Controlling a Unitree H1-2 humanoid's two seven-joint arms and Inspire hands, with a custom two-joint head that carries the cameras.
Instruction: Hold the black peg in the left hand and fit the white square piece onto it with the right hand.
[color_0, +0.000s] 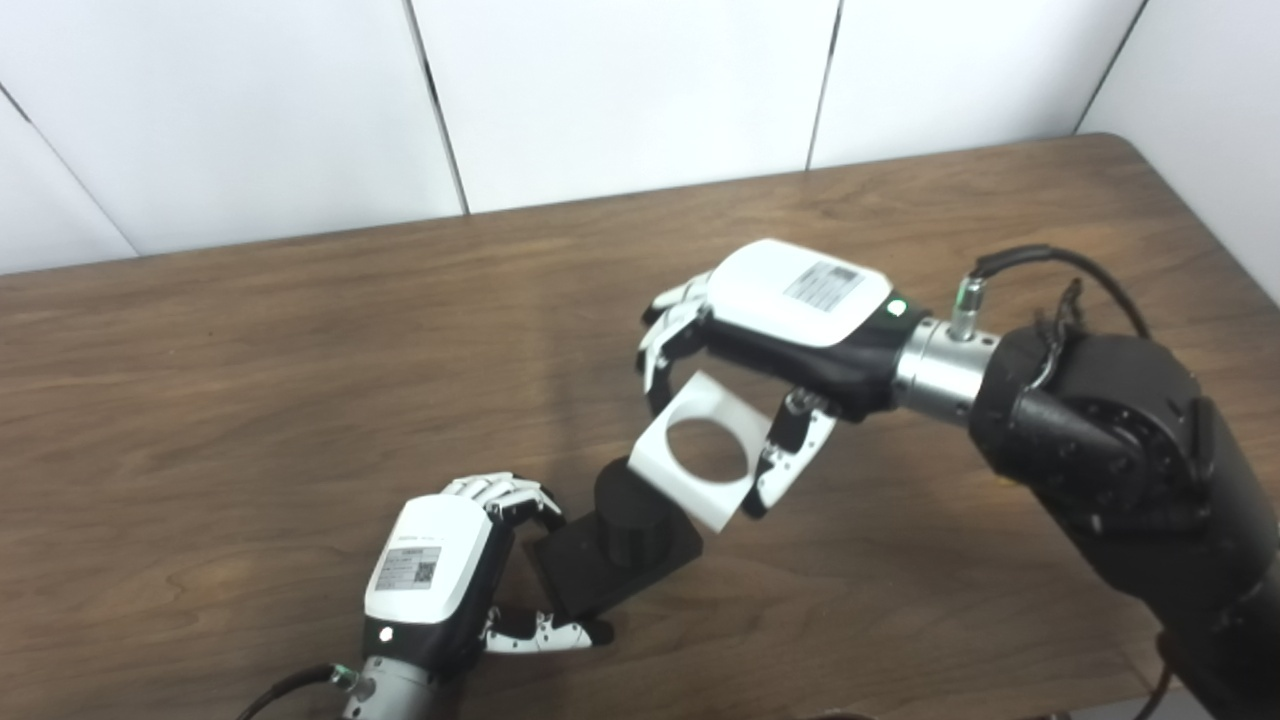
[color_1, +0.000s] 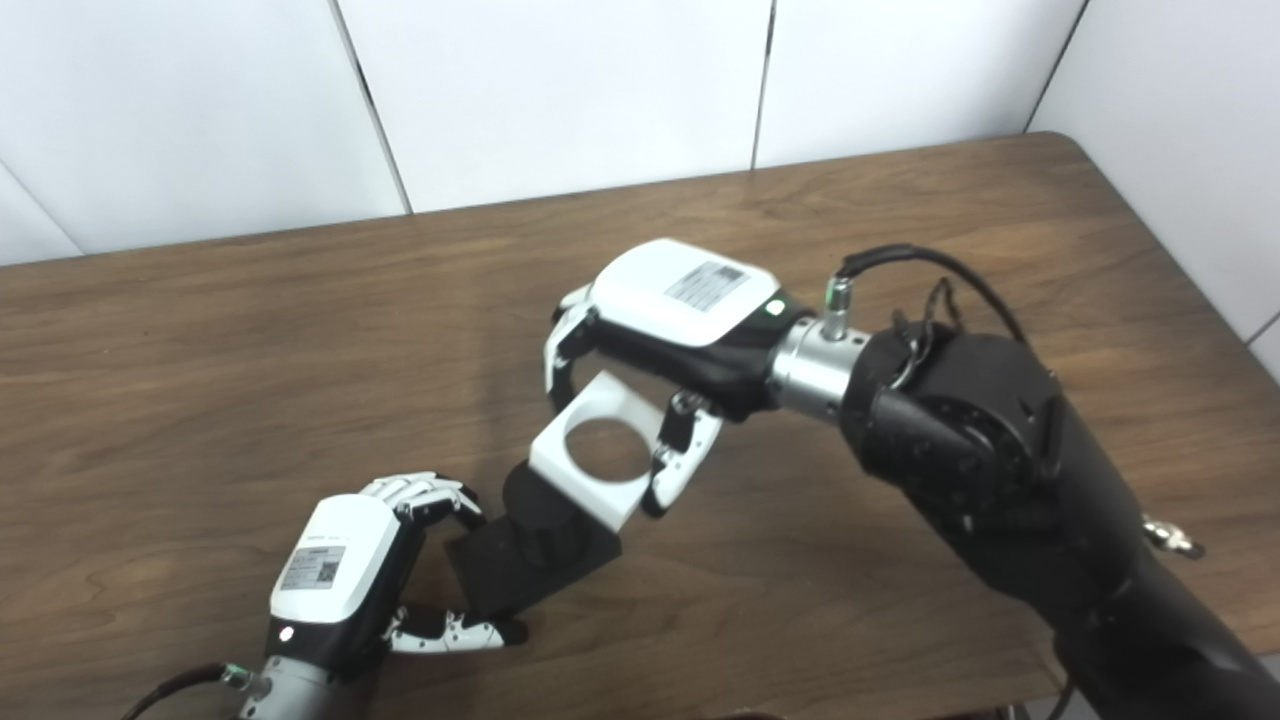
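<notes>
brown wooden table (color_0: 300, 330) under white wall panels. low in the frame's centre, the left hand (color_0: 440, 560) pinches the black peg (color_0: 625, 520) by its base; the right hand (color_0: 770, 330) clamps the white square piece (color_0: 700, 450), tilted, overlapping the peg's upper right edge. level it and centre its hole before pushing down.
</notes>
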